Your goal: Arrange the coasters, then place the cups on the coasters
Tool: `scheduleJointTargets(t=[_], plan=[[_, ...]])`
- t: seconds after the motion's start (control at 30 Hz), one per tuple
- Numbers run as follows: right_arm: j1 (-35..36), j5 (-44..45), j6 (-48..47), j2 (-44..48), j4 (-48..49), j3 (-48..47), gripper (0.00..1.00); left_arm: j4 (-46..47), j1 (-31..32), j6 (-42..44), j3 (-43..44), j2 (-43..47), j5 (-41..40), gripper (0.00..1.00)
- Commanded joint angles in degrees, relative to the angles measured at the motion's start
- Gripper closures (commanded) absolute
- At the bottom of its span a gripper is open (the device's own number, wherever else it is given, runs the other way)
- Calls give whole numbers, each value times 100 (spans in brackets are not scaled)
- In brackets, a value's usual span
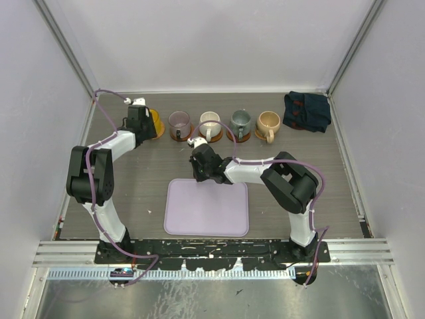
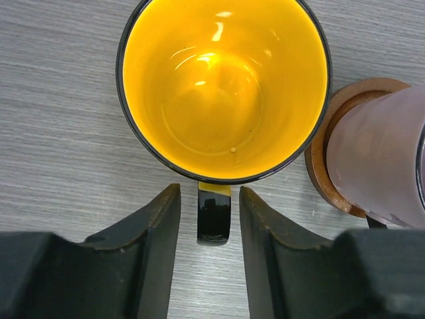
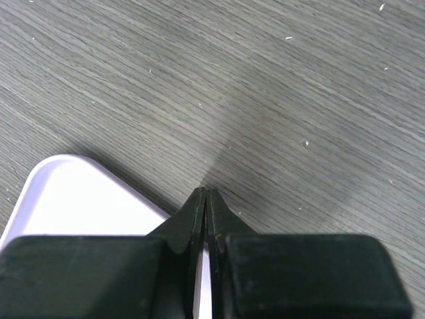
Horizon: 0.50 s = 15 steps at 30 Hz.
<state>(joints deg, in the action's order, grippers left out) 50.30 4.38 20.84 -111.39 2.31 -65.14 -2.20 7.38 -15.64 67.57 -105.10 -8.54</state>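
Stretching between white walls (image 1: 199, 40), the grey wood-grain table (image 1: 139, 179) is carrying a far row of mugs (image 1: 240, 121) on round brown coasters (image 1: 179, 137). Left wrist: the left gripper (image 2: 210, 191) is straddling the black handle (image 2: 214, 219) of the bright yellow mug (image 2: 222, 86), jaws parted, touching nothing. Right wrist: the right gripper (image 3: 204, 194) is hovering by the lavender rectangular tray (image 3: 73, 199), jaws pressed together, empty

Seen from above, the left arm (image 1: 119, 141) covers most of the yellow mug (image 1: 157, 123), but part of the coaster the mug stands on still shows. In the left wrist view the top edge cuts off the mug's far rim. The purple glass mug (image 2: 378, 159) runs off the right edge and hides much of its coaster (image 2: 321, 159). In the right wrist view the tray (image 3: 73, 199) is cut by the left edge and partly hidden behind the right gripper (image 3: 205, 196).
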Motion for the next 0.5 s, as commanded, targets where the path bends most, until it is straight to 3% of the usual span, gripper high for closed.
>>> scheduleJointTargets(t=[0.0, 0.47], plan=[[50, -34, -63, -172, -234, -52, 90, -31, -18, 8, 2, 235, -5, 56], [50, 14, -45, -13, -183, 76, 90, -319, -24, -75, -412, 1060, -249, 41]])
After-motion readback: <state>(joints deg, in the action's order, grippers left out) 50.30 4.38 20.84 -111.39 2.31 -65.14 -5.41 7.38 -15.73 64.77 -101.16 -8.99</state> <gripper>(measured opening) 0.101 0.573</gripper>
